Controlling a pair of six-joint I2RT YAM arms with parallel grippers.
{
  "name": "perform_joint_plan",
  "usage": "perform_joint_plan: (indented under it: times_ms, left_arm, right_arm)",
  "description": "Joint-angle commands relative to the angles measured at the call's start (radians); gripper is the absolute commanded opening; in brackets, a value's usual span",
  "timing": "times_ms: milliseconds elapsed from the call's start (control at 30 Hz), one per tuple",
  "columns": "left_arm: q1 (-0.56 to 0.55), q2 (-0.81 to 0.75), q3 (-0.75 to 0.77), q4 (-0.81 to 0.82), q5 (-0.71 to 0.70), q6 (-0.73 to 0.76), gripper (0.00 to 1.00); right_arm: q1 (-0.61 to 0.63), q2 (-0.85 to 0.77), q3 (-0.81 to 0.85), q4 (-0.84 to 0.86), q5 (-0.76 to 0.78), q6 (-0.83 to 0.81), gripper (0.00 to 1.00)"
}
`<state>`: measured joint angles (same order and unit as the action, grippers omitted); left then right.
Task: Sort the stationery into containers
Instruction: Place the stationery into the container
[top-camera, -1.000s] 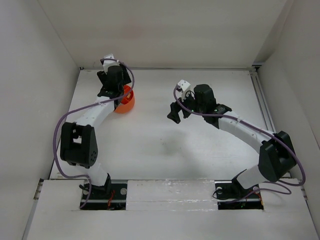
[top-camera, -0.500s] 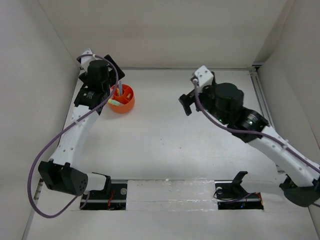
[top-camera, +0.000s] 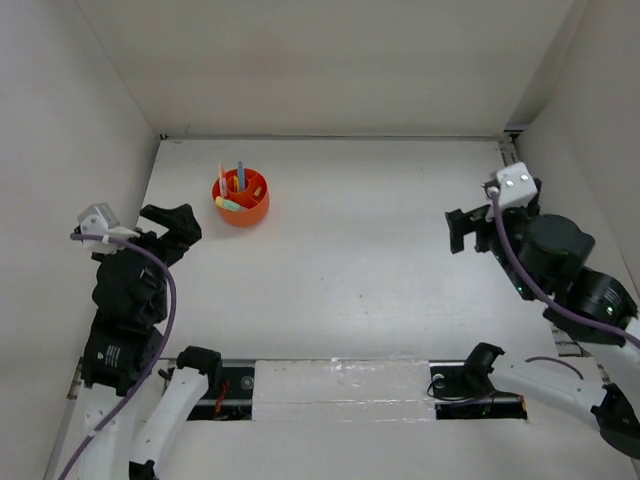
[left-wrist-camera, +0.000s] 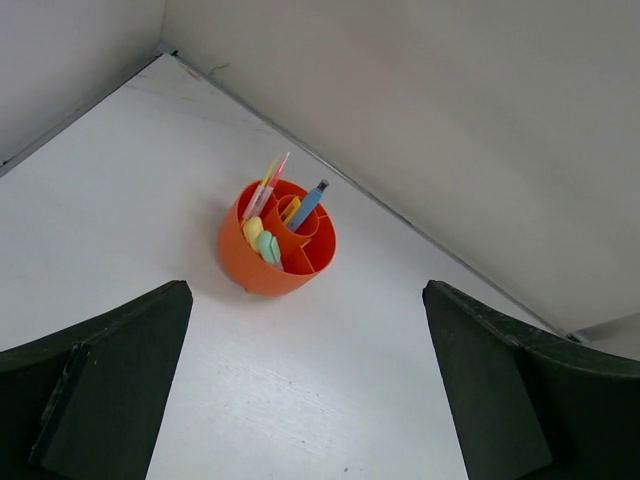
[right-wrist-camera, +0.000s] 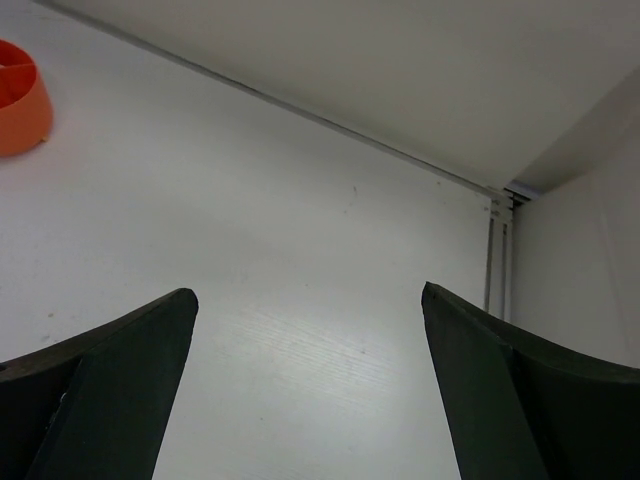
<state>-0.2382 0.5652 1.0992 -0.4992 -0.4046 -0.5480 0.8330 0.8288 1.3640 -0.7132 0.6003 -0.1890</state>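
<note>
Moved since before: both arms have swung away from the middle and drawn back toward the near edge, the left one off the orange cup (top-camera: 250, 211), which now stands in plain sight.
Left jaws: spread wide, holding nothing, touching nothing.
Left arm (top-camera: 125, 290): folded back at the near-left corner, raised off the surface (top-camera: 350, 285), its wrist looking down and across at the cup, well apart from it.
Orange cup: upright at the far left of the surface, near the back wall.
Stationery: all in the cup; a pink pen (left-wrist-camera: 273, 174) and a grey-blue pen (left-wrist-camera: 308, 203) stand tilted in separate compartments, while a pale yellow marker (left-wrist-camera: 253, 231) and a pale green marker (left-wrist-camera: 268, 247) sit side by side in the near compartment.
Right jaws: spread wide, empty, over bare surface.
Right arm (top-camera: 555, 262): pulled back to the right side wall, wrist pointing left and toward the back wall; the cup shows only at the left edge of its view.
</note>
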Motion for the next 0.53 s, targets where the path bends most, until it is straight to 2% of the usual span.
perform_joint_plan:
  times_ms: [0, 167, 500]
  left_arm:
    - [0.002, -0.072, -0.081, -0.016, -0.005, -0.012, 1.00]
    - [0.002, -0.145, -0.125, -0.016, -0.040, -0.021, 1.00]
    - [0.002, -0.154, -0.176, -0.025, -0.042, -0.061, 1.00]
  right_arm:
    - [0.006, -0.120, -0.034, -0.045, 0.075, 0.014, 1.00]
    - [0.006, -0.218, -0.065, -0.054, 0.084, 0.014, 1.00]
    - [0.006, -0.194, -0.054, -0.065, 0.084, 0.014, 1.00]
